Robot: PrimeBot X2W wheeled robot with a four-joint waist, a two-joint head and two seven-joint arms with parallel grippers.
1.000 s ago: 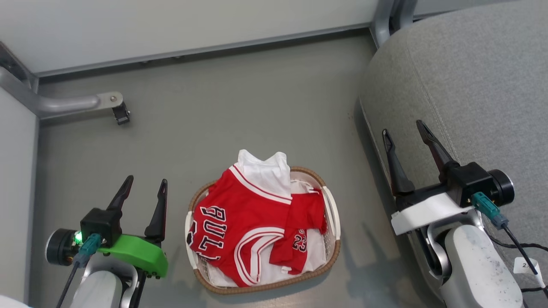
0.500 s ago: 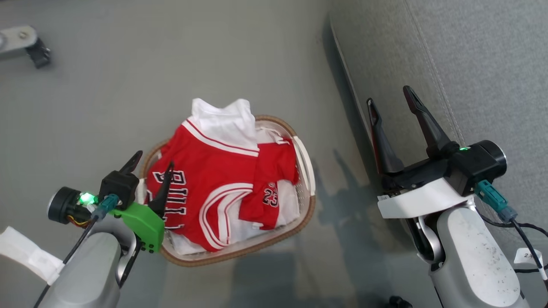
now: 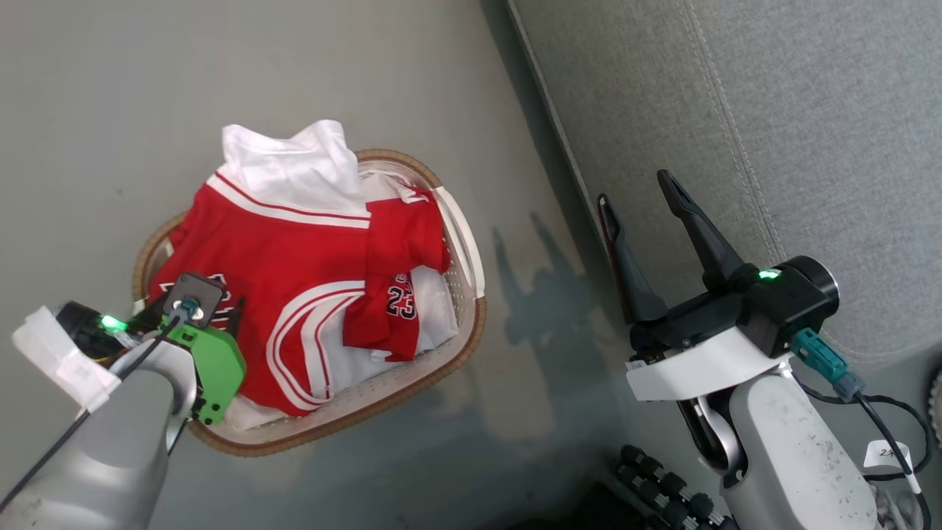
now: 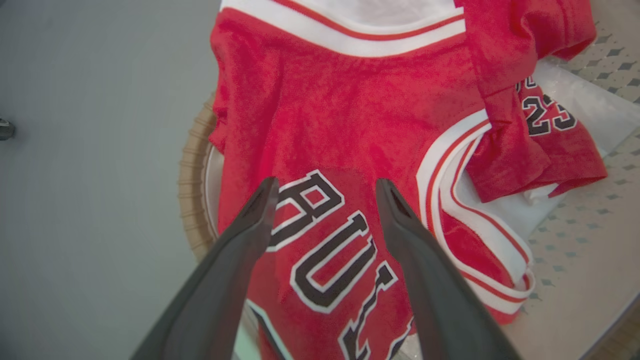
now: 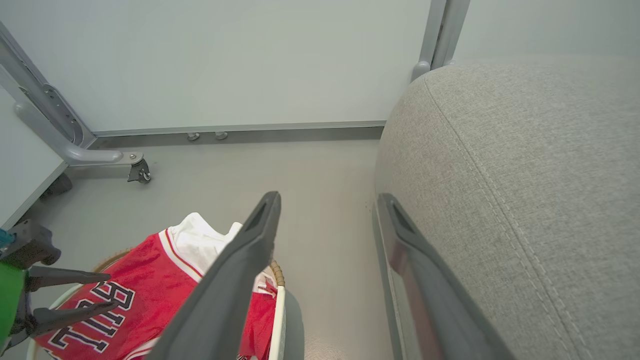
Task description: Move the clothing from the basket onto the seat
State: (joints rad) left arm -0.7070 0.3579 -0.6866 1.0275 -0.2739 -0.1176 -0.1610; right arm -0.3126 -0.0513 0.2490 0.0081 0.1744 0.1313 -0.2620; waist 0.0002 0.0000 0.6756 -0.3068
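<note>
Approach step: the left gripper is hovering above the clothing, which is lying in the basket. Its jaws are spread wide and gripping nothing. The right gripper is waiting beside the basket, equally wide and empty. The next move probably calls for descending and pinching fabric.

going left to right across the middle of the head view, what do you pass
left gripper → clothing → right rim of the basket → floor → right gripper → seat
</note>
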